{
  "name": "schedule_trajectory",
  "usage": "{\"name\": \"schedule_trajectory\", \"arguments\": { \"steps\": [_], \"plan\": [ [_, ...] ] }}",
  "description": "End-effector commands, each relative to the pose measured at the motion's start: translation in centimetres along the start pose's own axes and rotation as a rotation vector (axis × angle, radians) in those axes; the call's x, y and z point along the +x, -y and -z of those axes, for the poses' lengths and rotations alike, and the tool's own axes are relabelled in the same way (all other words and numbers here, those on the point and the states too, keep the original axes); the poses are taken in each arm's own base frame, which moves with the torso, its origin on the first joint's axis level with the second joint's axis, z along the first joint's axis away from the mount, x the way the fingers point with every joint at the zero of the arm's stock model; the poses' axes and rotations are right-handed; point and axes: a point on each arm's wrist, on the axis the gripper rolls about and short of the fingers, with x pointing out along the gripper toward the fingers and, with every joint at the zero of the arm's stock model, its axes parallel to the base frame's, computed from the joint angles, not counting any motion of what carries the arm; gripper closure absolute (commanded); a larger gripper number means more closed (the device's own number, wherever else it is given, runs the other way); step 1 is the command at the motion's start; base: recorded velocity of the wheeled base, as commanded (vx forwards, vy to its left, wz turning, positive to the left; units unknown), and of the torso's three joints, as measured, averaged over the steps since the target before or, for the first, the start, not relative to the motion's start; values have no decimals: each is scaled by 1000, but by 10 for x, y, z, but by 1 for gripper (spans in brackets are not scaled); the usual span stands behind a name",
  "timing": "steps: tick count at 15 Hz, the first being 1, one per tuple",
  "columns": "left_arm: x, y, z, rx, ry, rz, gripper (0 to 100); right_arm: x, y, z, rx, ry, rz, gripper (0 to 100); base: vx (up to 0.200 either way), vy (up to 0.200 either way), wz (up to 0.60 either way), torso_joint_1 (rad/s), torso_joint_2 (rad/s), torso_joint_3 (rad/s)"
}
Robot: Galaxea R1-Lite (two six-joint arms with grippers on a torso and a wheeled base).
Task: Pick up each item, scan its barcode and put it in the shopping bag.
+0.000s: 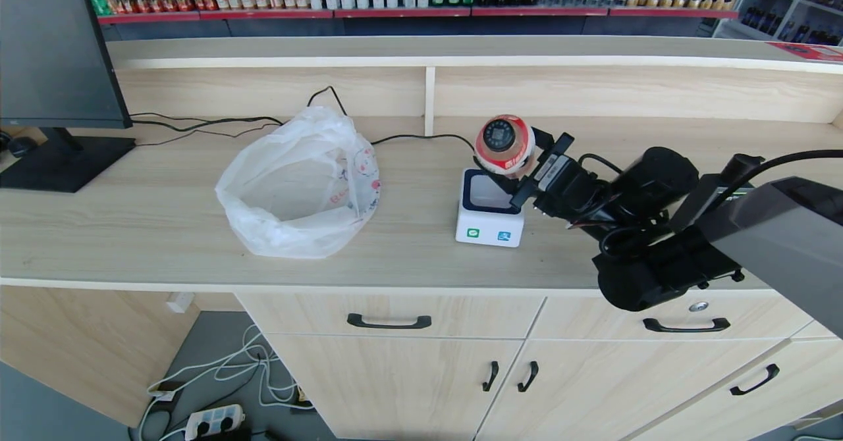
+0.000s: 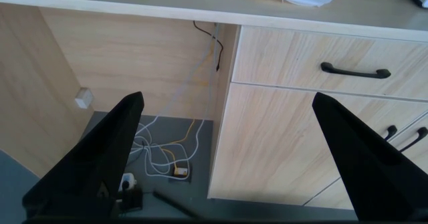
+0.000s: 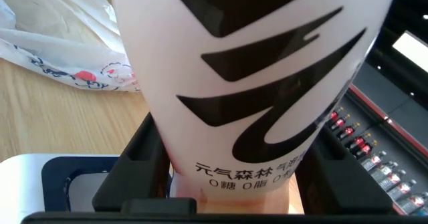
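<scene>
Pressed close to the right wrist camera, the bottle (image 3: 267, 83) shows a pale label with bold black strokes, and the 2 dark fingers (image 3: 134, 164) of the right gripper (image 1: 531, 168) are clamped against its sides. From the head view the bottle is tilted but roughly upright in that grip, one round end facing up and outward, directly over the far edge of the white scanner (image 1: 490, 220) (whether it touches the scanner's dark-rimmed window is not clear). The scanner stands on the wooden counter (image 1: 132, 230). To the scanner's left, a little apart, sits the white plastic shopping bag (image 1: 299, 184), its mouth open upward. The left gripper (image 2: 227, 157) hangs below counter height before the drawers (image 2: 301, 57), its 2 fingers spread wide and holding nothing.
</scene>
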Motion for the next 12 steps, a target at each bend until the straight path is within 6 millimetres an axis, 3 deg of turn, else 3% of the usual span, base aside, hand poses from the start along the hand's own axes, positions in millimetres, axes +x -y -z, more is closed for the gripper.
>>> {"name": "schedule_trajectory", "arguments": {
  "steps": [1,8,12],
  "plan": [
    [0,0,0,0,0,1,0,-4,7,-7,1,-2,3,100,0,0,0,0,0,0],
    [0,0,0,2,-3,1,0,-5,31,-52,27,-8,94,100,0,0,0,0,0,0],
    [0,0,0,2,-3,1,0,-7,26,-86,93,-45,143,100,0,0,0,0,0,0]
  ]
}}
